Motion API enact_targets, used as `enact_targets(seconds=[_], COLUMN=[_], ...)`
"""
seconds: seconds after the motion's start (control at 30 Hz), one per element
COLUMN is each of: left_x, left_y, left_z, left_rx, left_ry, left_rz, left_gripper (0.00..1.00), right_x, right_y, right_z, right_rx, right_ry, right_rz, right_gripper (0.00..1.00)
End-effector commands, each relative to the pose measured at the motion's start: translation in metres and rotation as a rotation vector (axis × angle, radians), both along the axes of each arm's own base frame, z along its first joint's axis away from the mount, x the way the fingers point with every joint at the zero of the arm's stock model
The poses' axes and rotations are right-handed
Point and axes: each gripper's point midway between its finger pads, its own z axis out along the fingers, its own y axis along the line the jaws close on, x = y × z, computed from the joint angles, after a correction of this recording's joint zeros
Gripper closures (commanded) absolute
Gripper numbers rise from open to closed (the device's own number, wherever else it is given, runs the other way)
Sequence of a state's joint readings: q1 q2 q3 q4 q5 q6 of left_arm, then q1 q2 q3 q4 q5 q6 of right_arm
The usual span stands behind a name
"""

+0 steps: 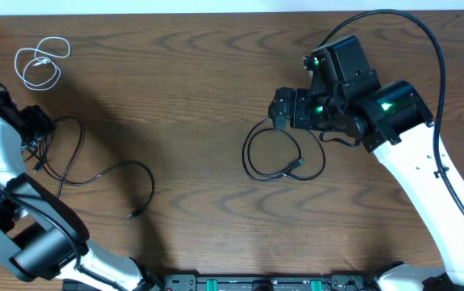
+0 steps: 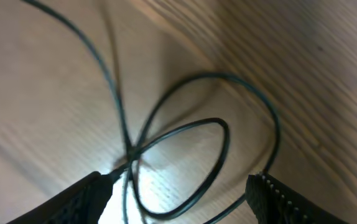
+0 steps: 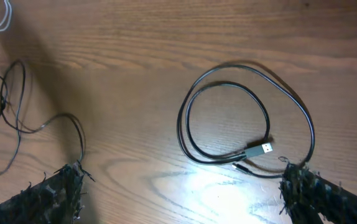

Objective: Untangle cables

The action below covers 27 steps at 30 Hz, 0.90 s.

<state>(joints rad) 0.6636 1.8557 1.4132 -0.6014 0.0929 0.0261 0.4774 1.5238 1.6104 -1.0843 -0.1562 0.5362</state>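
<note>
Left claw (image 2: 180, 182) is released, its fingers (image 2: 85, 196) well apart and gripping nothing; the crossed loops of the long black cable (image 2: 226, 134) lie on the surface (image 1: 183, 89) between them, one strand touching or just beside one fingertip; right claw (image 3: 181, 173) is spread wide and empty, above the coiled black cable (image 3: 180, 124), whose USB plug (image 3: 260, 149) rests at the coil's near edge; the white cable (image 1: 43, 61) lies looped near the far left corner, well apart from both claws.
</note>
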Motion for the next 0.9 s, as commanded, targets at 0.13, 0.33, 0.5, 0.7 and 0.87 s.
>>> enact_targets(seconds=[0.13, 0.33, 0.5, 0.7, 0.87], left_x=[0.000, -0.008, -0.009, -0.007, -0.004], left_y=[-0.012, -0.018, -0.019, -0.018, -0.015], left_z=[-0.022, -0.040, -0.044, -0.034, 0.009], left_rx=[-0.056, -0.071, -0.075, -0.058, -0.004], left_ry=[0.027, 0.046, 0.051, 0.029, -0.060], left_rz=[-0.063, -0.063, -0.063, -0.062, -0.032], left_gripper=[0.34, 0.45, 0.50, 0.92, 0.92], right_x=[0.003, 0.002, 0.002, 0.001, 0.000], right_y=[0.004, 0.003, 0.003, 0.003, 0.002], right_z=[-0.001, -0.002, -0.002, -0.003, -0.004], right_rx=[-0.007, -0.009, -0.009, -0.013, -0.015], right_ry=[-0.018, -0.014, -0.014, -0.005, -0.002], right_rz=[0.016, 0.016, 0.016, 0.016, 0.016], right_gripper=[0.01, 0.01, 0.01, 0.01, 0.01])
